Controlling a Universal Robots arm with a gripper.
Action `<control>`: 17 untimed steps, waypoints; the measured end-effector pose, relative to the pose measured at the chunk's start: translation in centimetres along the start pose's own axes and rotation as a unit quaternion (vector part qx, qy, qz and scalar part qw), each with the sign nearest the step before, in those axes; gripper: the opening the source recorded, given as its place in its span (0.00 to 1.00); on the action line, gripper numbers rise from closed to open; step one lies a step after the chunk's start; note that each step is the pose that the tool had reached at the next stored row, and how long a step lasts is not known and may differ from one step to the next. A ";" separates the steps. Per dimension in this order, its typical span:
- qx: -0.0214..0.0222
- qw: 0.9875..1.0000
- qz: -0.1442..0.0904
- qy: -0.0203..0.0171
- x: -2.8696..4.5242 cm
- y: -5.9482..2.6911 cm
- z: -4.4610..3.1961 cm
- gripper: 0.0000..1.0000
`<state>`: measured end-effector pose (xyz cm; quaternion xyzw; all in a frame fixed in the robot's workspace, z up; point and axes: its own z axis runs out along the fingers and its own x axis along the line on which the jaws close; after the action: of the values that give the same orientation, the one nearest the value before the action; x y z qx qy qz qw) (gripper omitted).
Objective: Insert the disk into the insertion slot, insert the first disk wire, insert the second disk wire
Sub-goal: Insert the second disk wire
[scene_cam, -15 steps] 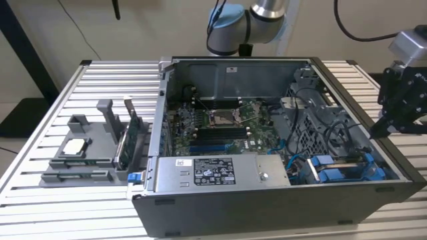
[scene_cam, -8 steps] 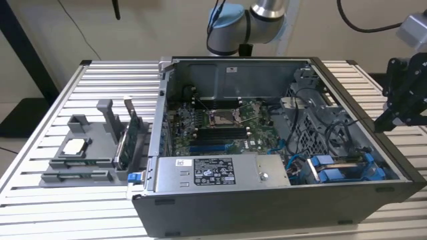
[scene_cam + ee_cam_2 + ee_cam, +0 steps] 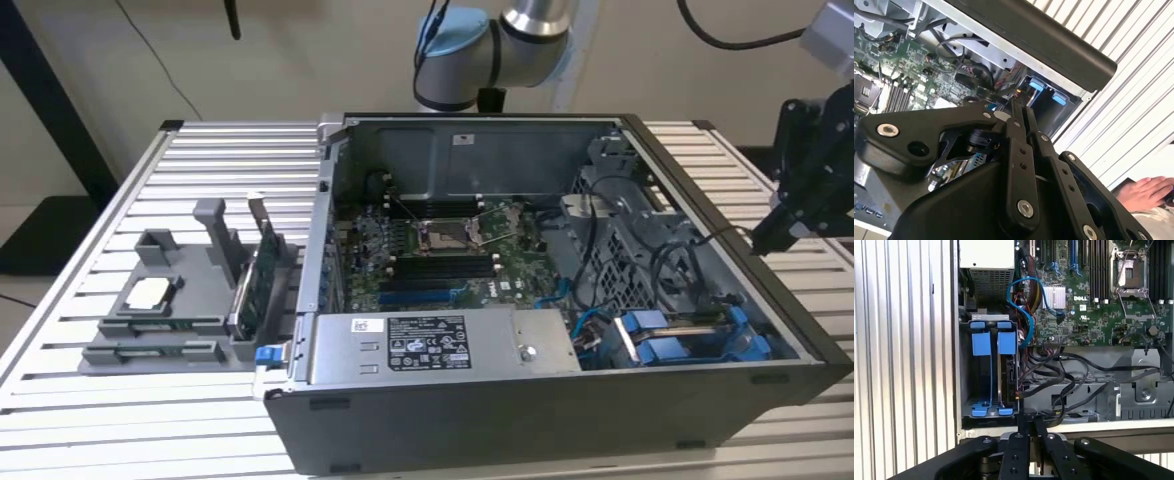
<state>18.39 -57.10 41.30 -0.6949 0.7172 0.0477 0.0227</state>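
Ribbed metal desk [image 3: 80,420] carries the open computer case [image 3: 534,420]. Inside, the blue-framed disk [image 3: 1008,372] stands on edge in the drive cage [image 3: 965,390]. Its long axis points toward the gripper [image 3: 1026,415], whose fingers are nearly closed, apparently on a thin black wire. The gripper hangs just off the disk's near end, beside loose black wires [image 3: 1054,377].

Looks like a robotics lab or test workshop: slatted silver aluminium-profile table [image 3: 200,150] carrying an open dark grey metal computer tower case [image 3: 534,420] laid on its side, green motherboard [image 3: 514,225] exposed. Near the table's edge at the exterior view's left, a grey plastic fixture block [image 3: 194,262] holding loose parts; at the far edge, a silver-and-blue robot arm base [image 3: 527,45] before a plain beige wall [image 3: 307,60].
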 end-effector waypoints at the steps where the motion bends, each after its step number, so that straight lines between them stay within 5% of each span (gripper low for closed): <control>1: 0.000 1.000 0.000 0.000 0.00 0.16 -0.06 0.16; 17: 0.014 1.000 -0.001 0.000 0.10 4.27 -0.31 0.16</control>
<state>14.14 -57.11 41.75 -0.6955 0.7168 0.0377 0.0329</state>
